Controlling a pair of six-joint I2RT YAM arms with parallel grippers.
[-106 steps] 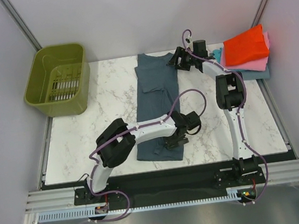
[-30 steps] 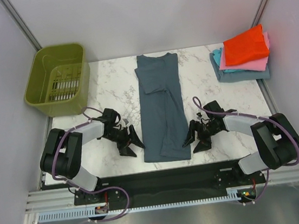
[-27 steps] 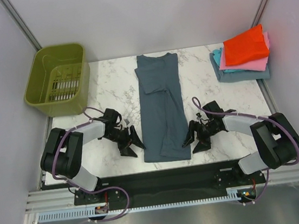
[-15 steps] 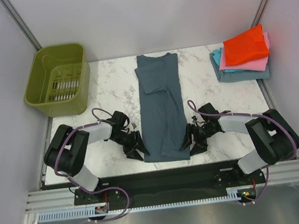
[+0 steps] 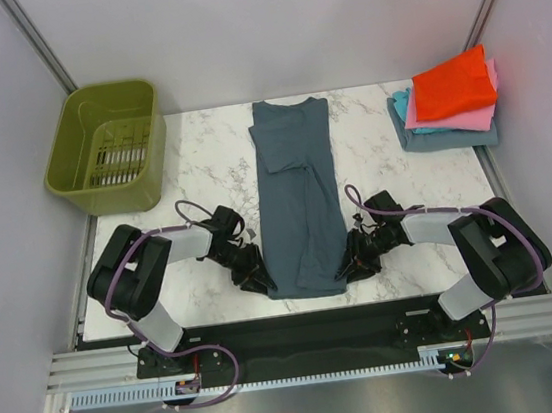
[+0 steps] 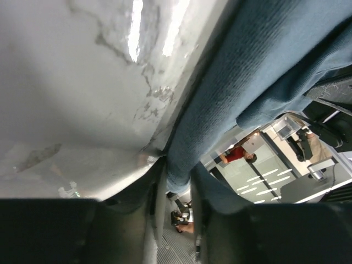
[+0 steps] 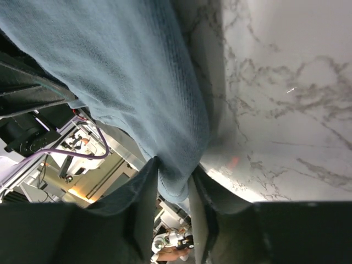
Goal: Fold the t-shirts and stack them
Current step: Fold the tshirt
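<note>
A slate blue-grey t-shirt (image 5: 298, 194) lies as a long strip down the middle of the marble table (image 5: 202, 175), collar at the far end. My left gripper (image 5: 258, 277) lies low at its near left corner, and the left wrist view shows the hem (image 6: 180, 173) pinched between the fingers of that gripper (image 6: 179, 187). My right gripper (image 5: 349, 264) sits at the near right corner, and in the right wrist view the cloth edge (image 7: 175, 179) is squeezed in its jaws (image 7: 175, 190). Folded t-shirts are stacked at the far right: red-orange (image 5: 452, 84) on pink (image 5: 477, 117) on teal blue (image 5: 405, 105).
An olive-green plastic basket (image 5: 108, 147) stands at the far left corner. Both arms lie low along the table's near edge, elbows outward. Grey walls close in the left, right and far sides.
Both grippers slid inward from beside the shirt to its near corners, and their jaws closed onto the hem. The shirt itself has not shifted.
</note>
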